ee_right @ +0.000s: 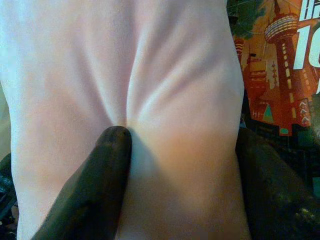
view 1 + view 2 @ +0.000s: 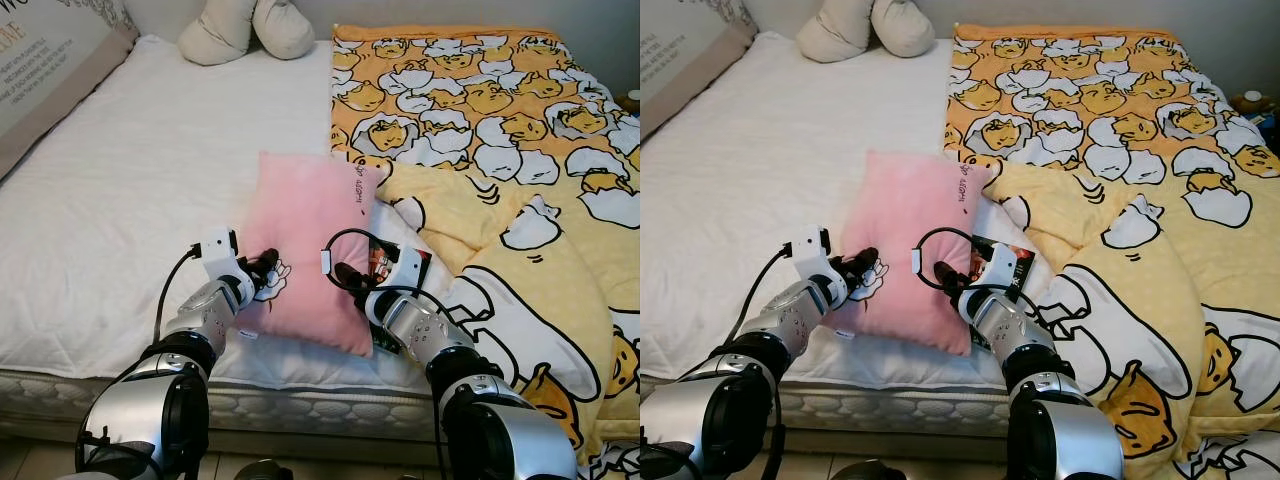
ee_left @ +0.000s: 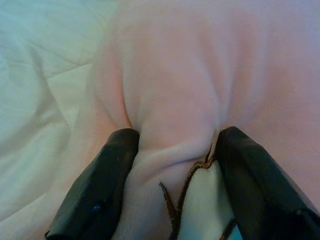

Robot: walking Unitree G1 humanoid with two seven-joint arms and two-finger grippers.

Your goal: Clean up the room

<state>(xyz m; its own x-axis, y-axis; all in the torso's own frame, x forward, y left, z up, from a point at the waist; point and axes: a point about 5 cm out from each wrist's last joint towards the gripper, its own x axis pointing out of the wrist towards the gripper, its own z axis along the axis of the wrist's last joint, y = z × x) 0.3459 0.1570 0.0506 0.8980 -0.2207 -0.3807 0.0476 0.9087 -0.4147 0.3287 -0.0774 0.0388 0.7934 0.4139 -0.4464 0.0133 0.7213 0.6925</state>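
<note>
Left eye view shows the pink pillow (image 2: 305,250) lying near the bed's front edge on the white mattress cover (image 2: 140,190), its top corner pointing toward twelve o'clock and its right side just beside the folded-back yellow egg-print quilt (image 2: 500,200). The left gripper (image 2: 262,270) bites the pillow's edge at about eight o'clock, and the left wrist view has both black fingers (image 3: 95,195) pinching a ridge of pink fleece together with a white sewn patch. The right gripper (image 2: 345,275) clamps the opposite edge at about four o'clock, fabric bunched between its fingers in the right wrist view. An orange-printed magazine or box (image 1: 280,75) lies partly under the pillow at that corner, touching it. Each grip appears to hold only a shallow fold of soft cover, so a lift could let the fleece slide out on one side and leave the pillow swinging from a single gripper. The printed item might also be dragged along and tipped off the bed edge. Two cream cushions (image 2: 245,28) rest side by side at twelve o'clock.
</note>
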